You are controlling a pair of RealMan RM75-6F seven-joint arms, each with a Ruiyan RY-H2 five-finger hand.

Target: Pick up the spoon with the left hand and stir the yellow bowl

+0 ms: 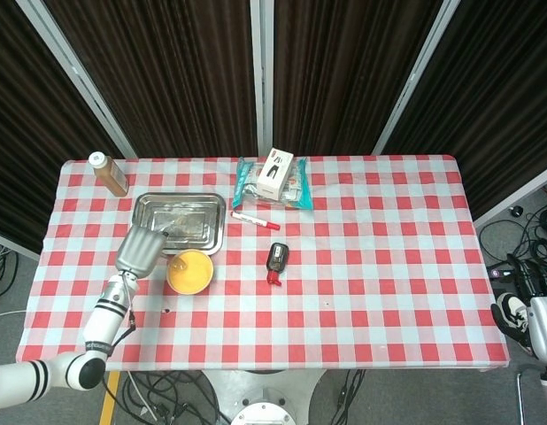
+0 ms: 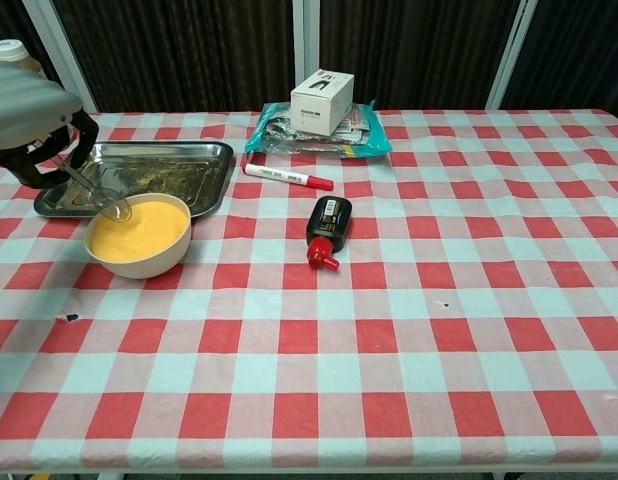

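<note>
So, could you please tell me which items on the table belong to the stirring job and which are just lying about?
In the job:
- spoon
- yellow bowl
- left hand, holding the spoon

Lying about:
- metal tray
- brown bottle
- red marker
- white box
- black bottle

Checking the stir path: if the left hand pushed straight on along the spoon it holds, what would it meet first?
Probably the yellow bowl: the left hand angles the spoon down at its far-left rim, though depth is unclear.

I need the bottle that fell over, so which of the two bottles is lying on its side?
The black bottle with the red cap, mid-table near the red marker. The brown bottle at the far left corner stands upright.
</note>
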